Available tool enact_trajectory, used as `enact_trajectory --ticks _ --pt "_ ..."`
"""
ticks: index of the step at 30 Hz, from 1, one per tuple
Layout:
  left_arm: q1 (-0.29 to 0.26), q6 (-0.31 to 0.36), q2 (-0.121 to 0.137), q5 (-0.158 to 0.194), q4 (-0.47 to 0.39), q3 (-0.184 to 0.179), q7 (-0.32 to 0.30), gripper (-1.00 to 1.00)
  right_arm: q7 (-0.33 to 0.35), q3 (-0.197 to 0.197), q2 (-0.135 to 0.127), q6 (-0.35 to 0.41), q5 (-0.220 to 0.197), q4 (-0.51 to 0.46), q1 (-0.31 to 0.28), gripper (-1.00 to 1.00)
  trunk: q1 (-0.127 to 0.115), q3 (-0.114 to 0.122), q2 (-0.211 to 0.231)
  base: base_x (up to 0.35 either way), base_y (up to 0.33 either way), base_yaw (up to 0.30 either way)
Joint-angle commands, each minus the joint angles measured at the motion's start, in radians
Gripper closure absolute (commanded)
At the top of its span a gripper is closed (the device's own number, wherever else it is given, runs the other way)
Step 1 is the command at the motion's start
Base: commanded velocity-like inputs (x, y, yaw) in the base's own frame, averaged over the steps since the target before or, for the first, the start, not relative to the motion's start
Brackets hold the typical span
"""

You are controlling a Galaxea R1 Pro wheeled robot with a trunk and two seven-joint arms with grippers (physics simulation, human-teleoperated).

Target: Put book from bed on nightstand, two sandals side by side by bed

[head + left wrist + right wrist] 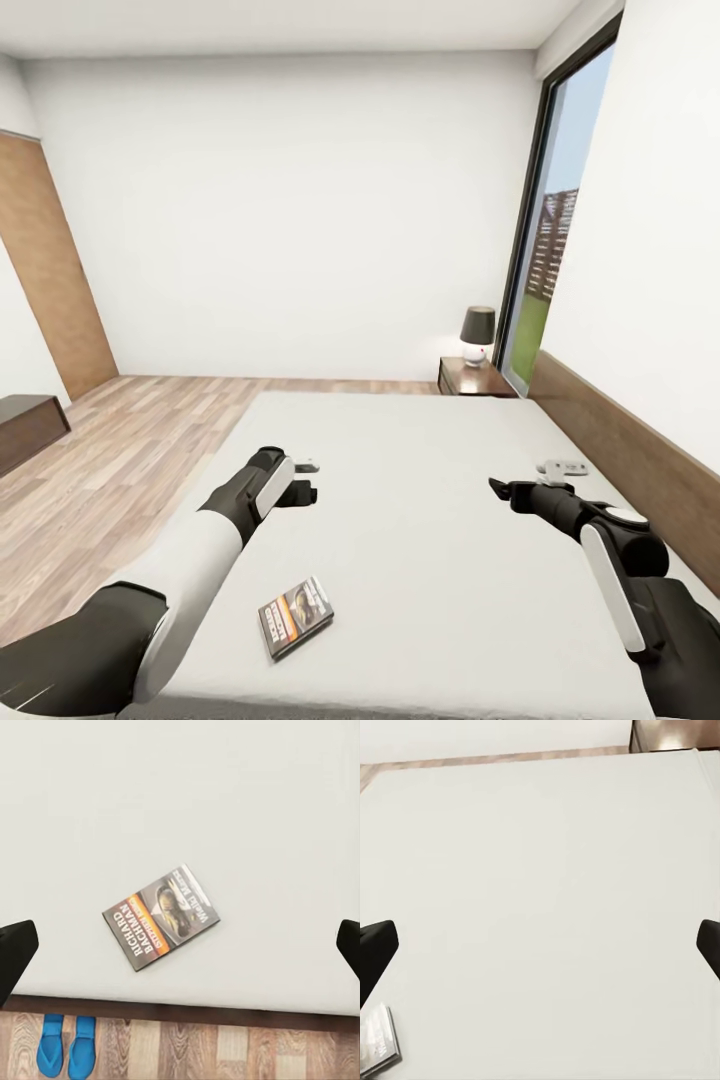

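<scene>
Both pincers of mine hang empty above the bed: my left gripper (303,480) is spread wide, its dark fingertips (15,952) at the two edges of the left wrist view with nothing between them, and my right gripper (503,489) looks just as wide open and bare in its own wrist view. The book (296,617) lies flat on the light-grey mattress, close to the near edge of the bed (420,460), at about six o'clock from my left gripper in the head view and well apart from it. Seen from the left wrist, the book (161,916) sits cover up, turned at a slant to the bed's edge. Beyond that edge, on the plank floor, the two blue sandals (67,1046) lie side by side just beside the bed frame, so I judge that part to be settled. The nightstand (475,377) with its lamp (477,335) stands at about one o'clock, beside the headboard and the window. The step in hand is the book: next I need to draw my left gripper back over it, turn to match its slant, come down and pinch it at an edge.
</scene>
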Motion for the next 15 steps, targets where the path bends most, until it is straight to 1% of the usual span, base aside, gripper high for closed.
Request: enact_trajectory --ticks 1,7,15 --pt "-0.001 -0.001 0.000 0.011 0.001 -0.006 0.007 -1.00 0.006 -0.003 0.000 0.006 0.004 -0.001 0.000 -1.00 0.000 -0.002 -0.001 0.000 0.000 0.000" --pt "-0.001 -0.022 0.000 0.010 0.052 -0.007 0.005 -1.00 0.005 -0.006 0.001 0.035 0.010 -0.001 0.000 -1.00 0.000 -0.012 -0.001 0.000 0.000 0.000" --pt "-0.001 -0.027 -0.001 0.008 0.070 -0.010 0.017 -1.00 0.003 -0.006 0.002 0.045 0.011 -0.001 0.000 -1.00 0.000 -0.024 -0.001 0.000 0.000 0.000"
